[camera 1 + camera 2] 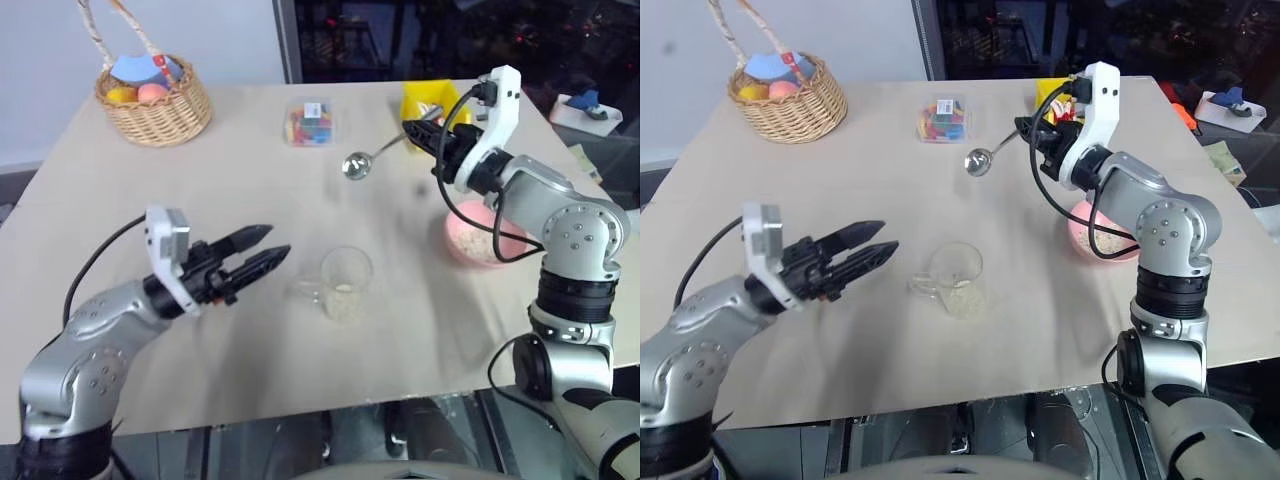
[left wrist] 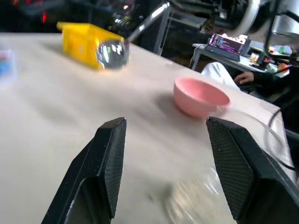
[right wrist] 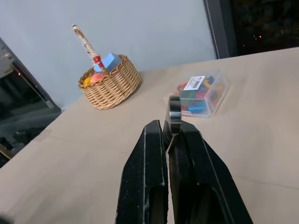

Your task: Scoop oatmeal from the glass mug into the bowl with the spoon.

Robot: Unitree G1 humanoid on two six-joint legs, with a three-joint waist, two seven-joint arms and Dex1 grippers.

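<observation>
- Right claw [image 1: 418, 135] pinches the spoon [image 1: 372, 158] handle, holding it in the air above the surface [image 1: 200, 330].
- Left claw [image 1: 268, 247], fingers apart and empty, beside the glass mug [image 1: 345, 283] of oatmeal [image 1: 344, 300].
- Pink bowl [image 1: 470, 240] under right arm.

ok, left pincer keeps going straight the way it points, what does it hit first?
Probably the glass mug: the open left pincer points at it across bare table. Height is unclear, so it could pass just over the rim.

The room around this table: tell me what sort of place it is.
Probably a robotics lab or test room, not a kitchen. A plain board table carries staged props: a wicker basket and a clear box of coloured pieces. Behind stands a desk with electronics.
</observation>
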